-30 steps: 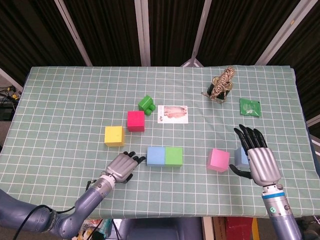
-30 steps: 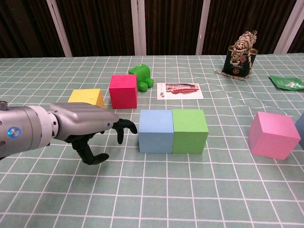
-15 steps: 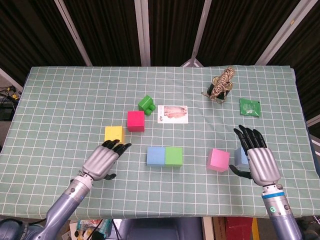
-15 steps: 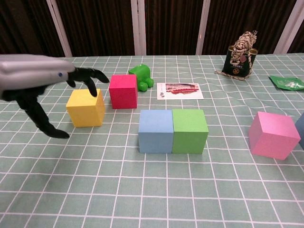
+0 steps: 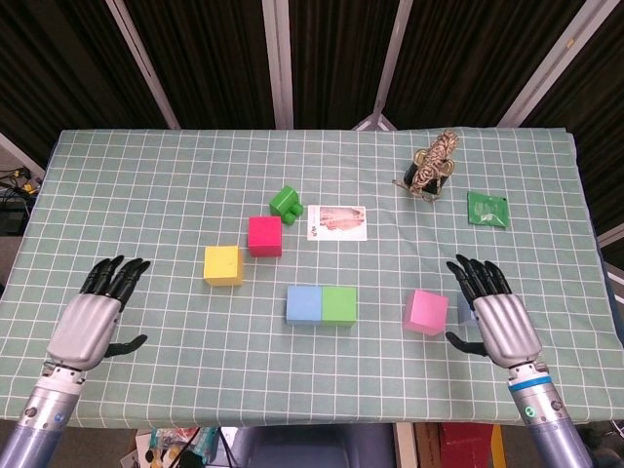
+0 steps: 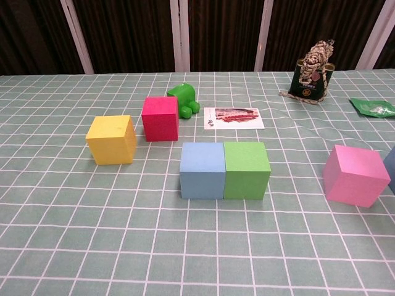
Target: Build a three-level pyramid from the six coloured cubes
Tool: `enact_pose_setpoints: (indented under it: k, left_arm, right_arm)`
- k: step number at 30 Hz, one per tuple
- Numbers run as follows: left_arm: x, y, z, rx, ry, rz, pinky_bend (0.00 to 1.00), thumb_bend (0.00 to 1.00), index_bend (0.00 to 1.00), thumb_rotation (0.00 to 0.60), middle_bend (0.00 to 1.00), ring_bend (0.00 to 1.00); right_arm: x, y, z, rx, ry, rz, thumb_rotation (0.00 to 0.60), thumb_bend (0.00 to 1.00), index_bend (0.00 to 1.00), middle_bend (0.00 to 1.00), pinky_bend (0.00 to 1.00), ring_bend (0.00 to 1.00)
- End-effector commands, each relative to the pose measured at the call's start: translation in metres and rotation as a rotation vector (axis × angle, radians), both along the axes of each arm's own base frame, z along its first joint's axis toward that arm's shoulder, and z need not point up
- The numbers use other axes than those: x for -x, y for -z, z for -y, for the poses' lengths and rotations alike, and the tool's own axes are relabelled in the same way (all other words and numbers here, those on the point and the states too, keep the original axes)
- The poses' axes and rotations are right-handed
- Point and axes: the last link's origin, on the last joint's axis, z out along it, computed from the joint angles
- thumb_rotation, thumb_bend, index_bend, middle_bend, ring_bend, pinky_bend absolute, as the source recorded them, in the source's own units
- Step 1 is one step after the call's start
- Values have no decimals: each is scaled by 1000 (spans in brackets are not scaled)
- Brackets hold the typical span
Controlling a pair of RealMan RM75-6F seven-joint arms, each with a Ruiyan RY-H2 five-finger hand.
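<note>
A light blue cube (image 5: 304, 304) and a green cube (image 5: 339, 304) stand side by side, touching, near the table's front middle. The yellow cube (image 5: 222, 265) and the red cube (image 5: 264, 235) sit apart to their back left. On the right is the pink cube (image 5: 426, 312). Beside it a blue cube (image 5: 466, 310) is partly hidden by my right hand (image 5: 495, 314), which hovers there with fingers spread, holding nothing. My left hand (image 5: 93, 317) is at the front left, fingers spread and empty, well clear of the cubes. The chest view shows no hand.
A green toy (image 5: 286, 203) and a printed card (image 5: 336, 222) lie behind the red cube. A rope-wrapped bundle (image 5: 432, 166) and a green packet (image 5: 487, 209) sit at the back right. The green checked cloth (image 5: 146, 195) covers the table.
My left hand has drawn away from beside the light blue cube to the table's front left and left the chest view. My right hand has barely moved. No cube moved.
</note>
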Motion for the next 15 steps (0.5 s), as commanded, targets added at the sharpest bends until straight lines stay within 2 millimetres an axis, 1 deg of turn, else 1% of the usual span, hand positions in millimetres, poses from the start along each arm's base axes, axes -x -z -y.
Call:
enact_pose_setpoints:
  k: [1, 6, 9, 15]
  left_arm:
    - [25, -15, 13, -87, -7, 26, 41, 88, 0, 600, 60, 0]
    - [52, -23, 21, -139, -35, 20, 41, 88, 0, 600, 60, 0]
    - [61, -26, 19, -163, -33, 22, 41, 88, 0, 600, 60, 0]
    - [79, -19, 20, -178, -17, 9, 41, 88, 0, 600, 58, 0]
  right_arm:
    - [3, 4, -2, -61, 11, -39, 600, 209, 0, 0, 0, 0]
    - [15, 15, 3, -120, 38, -94, 600, 209, 0, 0, 0, 0]
    - [21, 23, 7, -147, 68, -101, 600, 209, 0, 0, 0, 0]
    - [28, 37, 17, -167, 94, -117, 600, 209, 0, 9, 0, 0]
